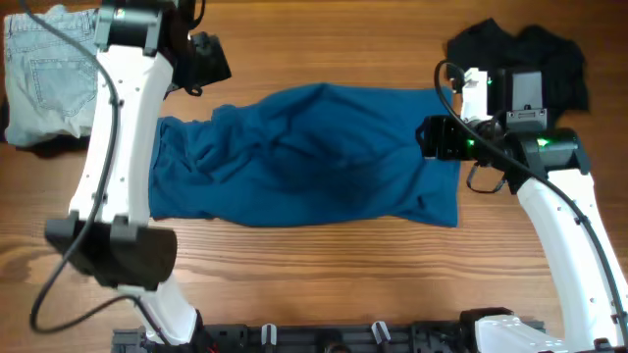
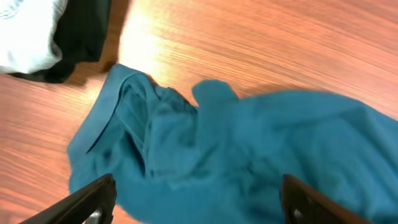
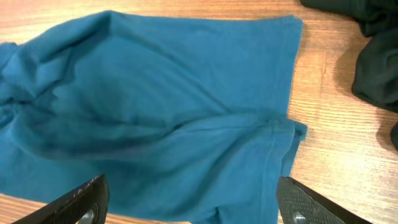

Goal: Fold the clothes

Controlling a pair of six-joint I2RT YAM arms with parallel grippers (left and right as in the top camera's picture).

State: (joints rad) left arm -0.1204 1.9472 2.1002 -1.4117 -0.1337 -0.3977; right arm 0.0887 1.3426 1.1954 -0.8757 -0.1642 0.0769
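The clothes are one deep-blue garment [image 1: 304, 157] lying crumpled and roughly rectangular across the middle of the wooden table. Its left end is bunched into folds [image 2: 143, 118]; its right end lies flatter, with a hemmed edge [image 3: 280, 118]. My left gripper [image 1: 201, 61] hovers beyond the garment's far-left corner. In the left wrist view this gripper [image 2: 198, 199] is open, both fingers wide apart over the fabric and gripping nothing. My right gripper [image 1: 432, 137] sits over the garment's right edge. Seen from the right wrist, it [image 3: 189, 202] is open too, nothing between its fingers.
Pale denim jeans [image 1: 44, 74] lie piled at the far left corner, with dark cloth [image 2: 81, 37] beside them. A black garment [image 1: 530, 54] is heaped at the far right, close to the right arm. Bare wood [image 1: 324, 275] runs along the table's front.
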